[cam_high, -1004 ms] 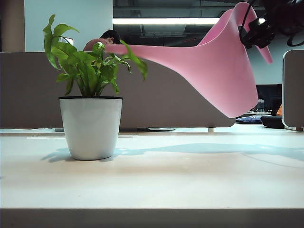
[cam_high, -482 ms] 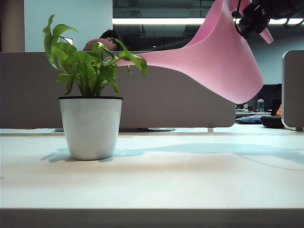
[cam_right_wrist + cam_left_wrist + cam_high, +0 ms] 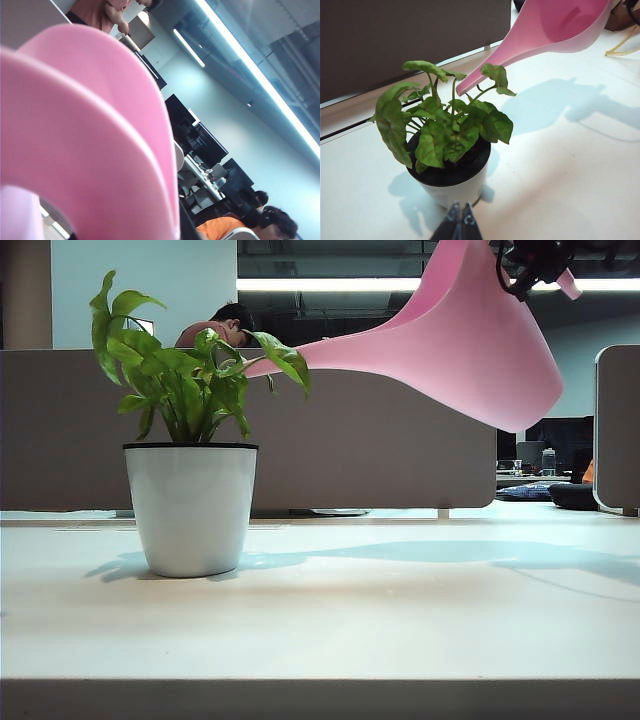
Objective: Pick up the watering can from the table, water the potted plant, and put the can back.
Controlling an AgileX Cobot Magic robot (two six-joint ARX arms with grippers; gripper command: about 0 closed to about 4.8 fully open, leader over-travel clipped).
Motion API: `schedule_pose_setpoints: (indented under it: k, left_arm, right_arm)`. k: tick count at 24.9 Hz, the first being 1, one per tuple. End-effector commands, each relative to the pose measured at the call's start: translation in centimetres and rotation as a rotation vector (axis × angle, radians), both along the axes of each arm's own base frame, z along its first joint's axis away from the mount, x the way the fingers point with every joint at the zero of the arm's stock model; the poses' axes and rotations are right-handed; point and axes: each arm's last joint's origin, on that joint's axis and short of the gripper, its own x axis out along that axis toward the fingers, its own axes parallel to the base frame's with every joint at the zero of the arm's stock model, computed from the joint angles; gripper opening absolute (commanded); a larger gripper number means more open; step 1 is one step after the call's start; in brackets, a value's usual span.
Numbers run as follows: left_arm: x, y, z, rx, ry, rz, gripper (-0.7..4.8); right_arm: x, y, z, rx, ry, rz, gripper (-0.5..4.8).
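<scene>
Pink plastic fills the upper right of the exterior view: the watering can (image 3: 480, 350) hangs tipped in the air, its long spout slanting down to the leaves of the potted plant (image 3: 190, 440), which stands on the table (image 3: 400, 620). The right gripper (image 3: 535, 260) pinches the thin handle at the top of the can, so the body hangs below and beside it and the spout reaches well away toward the plant. The spout tip lies among the outer leaves at the pot's right side, so water could, I judge, fall past the rim onto the table, or the spout could push a stem over. The left gripper (image 3: 459, 222) hovers well away from the pot, fingers pressed together, holding nothing.
</scene>
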Motion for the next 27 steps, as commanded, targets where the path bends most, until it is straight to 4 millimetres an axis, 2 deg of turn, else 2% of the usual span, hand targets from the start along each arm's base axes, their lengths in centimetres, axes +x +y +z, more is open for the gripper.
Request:
schedule_pose_setpoints:
  k: [1,12,23,27]
  left_arm:
    - [-0.1,0.0,0.2,-0.004,-0.009,-0.005,-0.05]
    - [-0.2,0.0,0.2,-0.004,-0.007,-0.005,-0.05]
    - [-0.3,0.0,0.2,-0.004,-0.005,-0.014,-0.05]
    - [-0.3,0.0,0.2,-0.004,-0.004,-0.014,-0.05]
  right_arm:
    - [-0.8,0.0,1.7,-0.003,-0.1,0.0,0.8]
    - [-1.5,1.5,2.2,-0.112,-0.137,0.05,0.8]
    - [-3.2,1.3,4.0,-0.169,-0.205,0.024,0.79]
    - [-3.3,1.4,4.4,-0.215,-0.209,0.013,0.72]
